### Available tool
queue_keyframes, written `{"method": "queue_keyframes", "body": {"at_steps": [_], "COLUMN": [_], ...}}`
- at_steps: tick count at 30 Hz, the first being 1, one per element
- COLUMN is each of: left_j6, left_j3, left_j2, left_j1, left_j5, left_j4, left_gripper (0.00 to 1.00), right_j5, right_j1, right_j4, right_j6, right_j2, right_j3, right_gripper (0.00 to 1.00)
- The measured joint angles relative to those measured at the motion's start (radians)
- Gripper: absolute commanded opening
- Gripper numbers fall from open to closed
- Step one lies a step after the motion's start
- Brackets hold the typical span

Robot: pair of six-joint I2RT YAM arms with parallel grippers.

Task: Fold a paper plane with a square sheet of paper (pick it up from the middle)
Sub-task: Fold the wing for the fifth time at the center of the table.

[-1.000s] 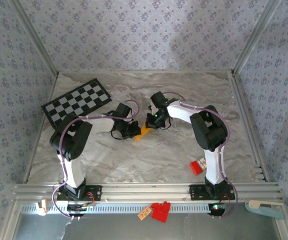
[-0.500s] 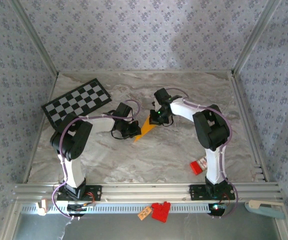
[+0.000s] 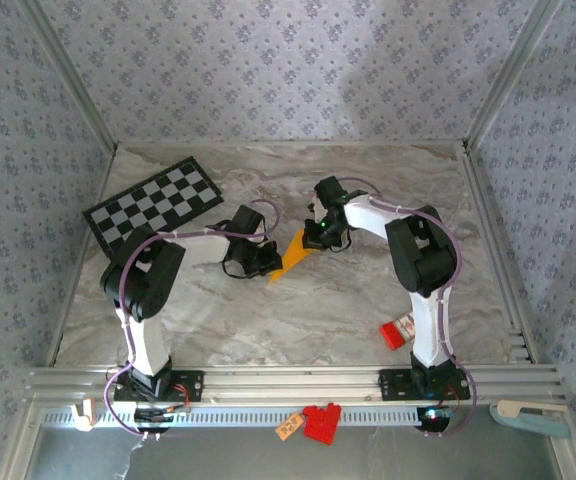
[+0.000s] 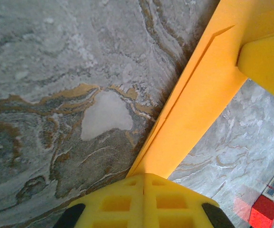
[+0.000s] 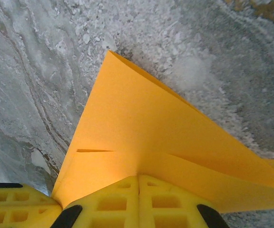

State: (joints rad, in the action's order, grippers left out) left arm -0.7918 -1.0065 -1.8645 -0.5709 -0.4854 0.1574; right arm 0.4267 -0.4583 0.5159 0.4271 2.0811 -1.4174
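You are holding the orange-yellow paper (image 3: 290, 256) by both ends, out near the middle of the marble table (image 3: 268, 320), with the folded sheet stretching between your two grippers. Your left gripper (image 3: 266, 263) is pinching the near-left end. In the left wrist view its yellow fingers (image 4: 175, 204) are pressing fully together on the narrow tip, and the creased strip is running away from them toward the other gripper's pad. Your right gripper (image 3: 314, 238) is pinching the far-right end, its fingers (image 5: 108, 199) likewise closing tight on the paper's edge, with the sheet fanning out beyond them into a wide point. Whether the paper is touching the marble, you cannot tell. The checkered board (image 3: 153, 200) is lying well apart at the far left, and the small red block (image 3: 396, 332) is sitting near the right arm's base.
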Motion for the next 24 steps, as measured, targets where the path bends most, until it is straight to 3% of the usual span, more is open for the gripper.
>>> {"method": "queue_keyframes", "body": {"at_steps": [14,24], "left_j6": [-0.004,-0.006], "left_j3": [0.002,0.002], "left_j2": [-0.002,-0.003], "left_j1": [-0.001,-0.001], "left_j5": [0.001,0.0], "left_j4": [-0.012,-0.011], "left_gripper": [0.0,0.0], "right_j5": [0.201,0.185], "right_j1": [0.087,0.201], "right_j4": [-0.09,-0.151], "right_j6": [-0.003,0.036], "right_j2": [0.034,0.052], "right_j3": [0.03,0.008], "right_gripper": [0.04,0.05]}}
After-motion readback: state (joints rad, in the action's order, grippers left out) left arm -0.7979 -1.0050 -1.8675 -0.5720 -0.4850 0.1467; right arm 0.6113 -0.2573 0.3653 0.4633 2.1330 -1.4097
